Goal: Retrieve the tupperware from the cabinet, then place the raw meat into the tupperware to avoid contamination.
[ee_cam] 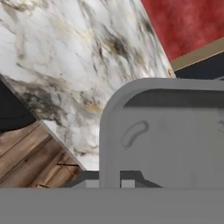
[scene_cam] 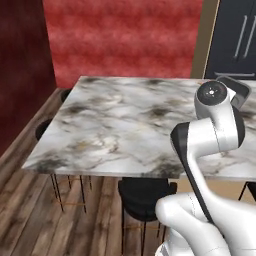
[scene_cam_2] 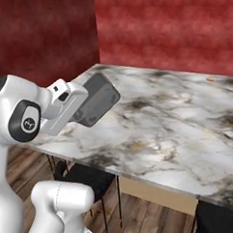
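Tupperware [ee_cam: 162, 135], a grey rounded-corner container, sat nearest the hand camera, its near rim clamped between the closed fingers of the pincer [ee_cam: 120, 181]. I held it above the marble-topped counter [scene_cam: 125, 130], tilted rather than level, with the open face turned toward the arm [scene_cam_2: 96, 100].

Beyond the container, well apart from the pincer, a tiny orange speck that I judged to be the raw meat [scene_cam_2: 210, 78] lay near the counter's far edge by the red wall [scene_cam_2: 172, 28]. Below the near counter edge stood a black stool [scene_cam: 142, 197].

My judgement for this step: keep the grip firm on the rim, level the container before lowering, set it flat beside the meat, and release only once the base rests fully on the marble.
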Motion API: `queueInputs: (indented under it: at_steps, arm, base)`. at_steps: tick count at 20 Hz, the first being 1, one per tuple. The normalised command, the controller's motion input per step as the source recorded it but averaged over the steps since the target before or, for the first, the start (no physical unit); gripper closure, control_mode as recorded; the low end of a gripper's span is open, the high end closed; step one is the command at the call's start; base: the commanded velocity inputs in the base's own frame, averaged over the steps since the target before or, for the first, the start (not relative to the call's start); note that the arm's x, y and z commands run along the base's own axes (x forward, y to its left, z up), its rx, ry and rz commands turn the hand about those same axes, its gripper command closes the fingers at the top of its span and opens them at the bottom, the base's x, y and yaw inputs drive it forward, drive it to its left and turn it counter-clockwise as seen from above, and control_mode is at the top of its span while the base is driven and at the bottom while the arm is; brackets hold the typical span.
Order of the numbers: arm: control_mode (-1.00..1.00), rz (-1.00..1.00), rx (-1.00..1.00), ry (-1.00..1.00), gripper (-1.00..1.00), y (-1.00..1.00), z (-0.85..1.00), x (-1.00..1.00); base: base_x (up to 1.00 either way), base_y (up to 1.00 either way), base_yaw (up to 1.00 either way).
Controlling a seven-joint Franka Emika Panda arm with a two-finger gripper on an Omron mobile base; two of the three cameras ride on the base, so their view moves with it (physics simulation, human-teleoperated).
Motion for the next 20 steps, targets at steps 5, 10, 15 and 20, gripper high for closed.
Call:
queueInputs:
  at_steps: [5,10,15,20]
  arm:
    - [1.00,0.00,0.00,0.00,1.00,0.00,0.00,0.00]
    - [1.00,0.00,0.00,0.00,1.00,0.00,0.00,0.00]
    - [1.00,0.00,0.00,0.00,1.00,0.00,0.00,0.00]
    - [1.00,0.00,0.00,0.00,1.00,0.00,0.00,0.00]
  base:
    - [0.00,0.53,-0.27]
    - [-0.14,0.53,-0.27]
    - [-0.41,0.65,-0.20]
    - [-0.45,0.70,-0.18]
